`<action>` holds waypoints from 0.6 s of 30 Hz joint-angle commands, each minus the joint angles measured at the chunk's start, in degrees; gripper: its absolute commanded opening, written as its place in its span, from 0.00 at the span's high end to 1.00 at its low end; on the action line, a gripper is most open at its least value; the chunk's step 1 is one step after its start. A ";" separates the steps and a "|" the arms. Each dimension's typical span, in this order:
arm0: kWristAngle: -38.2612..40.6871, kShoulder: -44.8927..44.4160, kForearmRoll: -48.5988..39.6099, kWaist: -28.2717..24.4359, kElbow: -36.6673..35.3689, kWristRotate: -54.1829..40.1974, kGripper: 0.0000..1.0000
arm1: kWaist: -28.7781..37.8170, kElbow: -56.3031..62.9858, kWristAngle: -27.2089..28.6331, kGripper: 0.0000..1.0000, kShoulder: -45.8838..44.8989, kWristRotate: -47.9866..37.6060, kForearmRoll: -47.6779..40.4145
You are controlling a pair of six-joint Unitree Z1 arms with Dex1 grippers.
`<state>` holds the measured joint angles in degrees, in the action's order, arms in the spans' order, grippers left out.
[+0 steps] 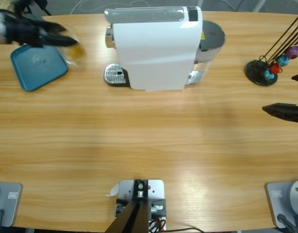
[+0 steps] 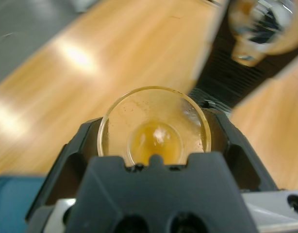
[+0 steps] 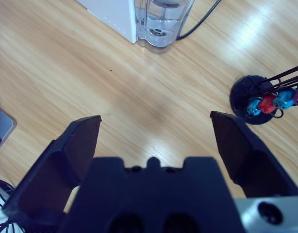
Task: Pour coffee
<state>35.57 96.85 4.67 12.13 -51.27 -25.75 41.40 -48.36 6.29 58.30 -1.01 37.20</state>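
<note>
While the left gripper (image 1: 61, 39) clamped a small clear drinking glass (image 1: 74, 48), the right gripper (image 1: 297, 94) gaped with nothing in it.
From above, the glass lay between the left jaws beside a teal square plastic tray (image 1: 35, 68), with a white boxy coffee machine (image 1: 156, 48) well beyond the jaw tips. Along the left wrist, the jaws pressed both sides of the glass (image 2: 154, 128), and the shallow amber-brown coffee (image 2: 155, 142) sat pooled inside it. Along the right wrist, bare wooden table (image 3: 115, 92) showed between the wide-spread jaws of the right gripper (image 3: 156, 128), a black wire capsule rack (image 3: 258, 104) past the right-hand one.
</note>
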 commanded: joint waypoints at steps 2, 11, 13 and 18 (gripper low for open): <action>-15.95 -6.63 0.62 -10.54 7.02 9.86 1.00 | 0.70 1.11 -0.31 0.00 0.71 0.66 0.33; -21.95 5.56 15.72 -11.94 10.10 11.71 1.00 | 0.70 0.90 -0.22 0.00 1.73 0.66 0.33; -21.95 7.32 18.06 -11.92 10.45 11.74 1.00 | 0.70 0.90 0.02 0.00 1.91 0.57 0.40; -22.18 10.63 21.43 -11.91 11.30 12.65 1.00 | 0.70 1.32 0.78 0.00 0.41 0.32 0.24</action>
<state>14.19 101.54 21.55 0.67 -42.14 -14.69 41.41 -48.36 6.29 58.39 -1.01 37.20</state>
